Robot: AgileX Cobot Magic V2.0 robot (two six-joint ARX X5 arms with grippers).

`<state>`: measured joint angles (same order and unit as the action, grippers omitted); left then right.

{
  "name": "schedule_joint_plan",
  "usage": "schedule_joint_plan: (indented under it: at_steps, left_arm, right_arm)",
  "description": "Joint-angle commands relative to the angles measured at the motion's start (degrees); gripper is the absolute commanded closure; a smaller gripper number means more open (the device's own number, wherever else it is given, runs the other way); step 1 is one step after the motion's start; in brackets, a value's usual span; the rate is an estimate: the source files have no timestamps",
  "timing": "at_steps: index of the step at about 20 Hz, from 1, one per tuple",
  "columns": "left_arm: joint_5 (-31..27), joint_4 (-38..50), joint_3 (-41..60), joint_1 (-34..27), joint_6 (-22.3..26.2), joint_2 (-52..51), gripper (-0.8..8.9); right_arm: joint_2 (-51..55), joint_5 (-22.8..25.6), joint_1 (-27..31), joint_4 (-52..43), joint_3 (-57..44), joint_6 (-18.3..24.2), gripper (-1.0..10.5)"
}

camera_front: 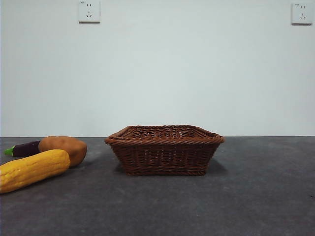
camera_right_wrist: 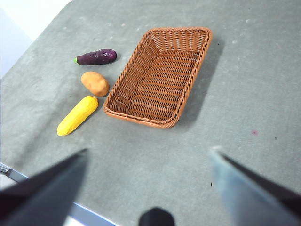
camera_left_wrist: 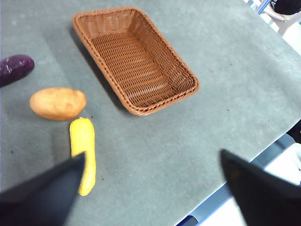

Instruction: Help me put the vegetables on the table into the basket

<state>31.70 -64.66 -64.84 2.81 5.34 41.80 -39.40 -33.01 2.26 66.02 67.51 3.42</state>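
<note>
**Three vegetables waiting, basket empty**

I saw the corn [camera_front: 32, 170], potato [camera_front: 65, 148] and eggplant [camera_front: 23, 148] lying on the counter [camera_front: 246, 196] left of the empty basket [camera_front: 165, 150]. Both left claw [camera_left_wrist: 150, 188] and right claw [camera_right_wrist: 150, 183] hung spread, high above. I judged the corn nearest; grip it mid-length, across its width. No readable writing anywhere.

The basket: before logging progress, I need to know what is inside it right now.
Nothing: both wrist views look down into the basket and show only its bare woven floor. The corn, potato and eggplant lie on the table beside it. No part of its inside is covered.
</note>
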Motion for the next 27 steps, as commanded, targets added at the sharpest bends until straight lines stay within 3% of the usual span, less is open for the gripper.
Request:
schedule_joint_plan:
  at_steps: [1,6,9,15,20,27]
  left_arm:
    - [0.26,0.46,-0.50,0.24,-0.20,0.85,1.55]
    - [0.24,1.18,-1.05,0.24,-0.20,2.82,1.56]
    - [0.26,3.98,-1.07,0.24,-0.76,3.80,1.56]
    - [0.22,4.74,-1.07,0.24,-0.83,5.97,1.56]
    - [0.22,5.66,-1.09,0.24,-0.83,8.04,1.56]
    - [-0.42,6.12,-1.09,0.24,-0.83,9.31,1.56]
  right_arm:
    - [-0.55,-0.22,-0.07,-0.37,0.17,-0.39,2.9]
    - [-2.91,-0.24,-0.09,-0.68,0.17,-0.42,2.9]
    - [-6.49,-0.24,-0.09,-4.50,0.22,-3.58,2.9]
    - [-22.91,0.48,-3.89,-11.74,5.25,-6.36,2.9]
    - [-41.75,9.57,-12.52,-15.58,14.73,-6.36,2.9]
    - [-65.79,18.27,-19.23,-16.76,26.14,-6.38,2.9]
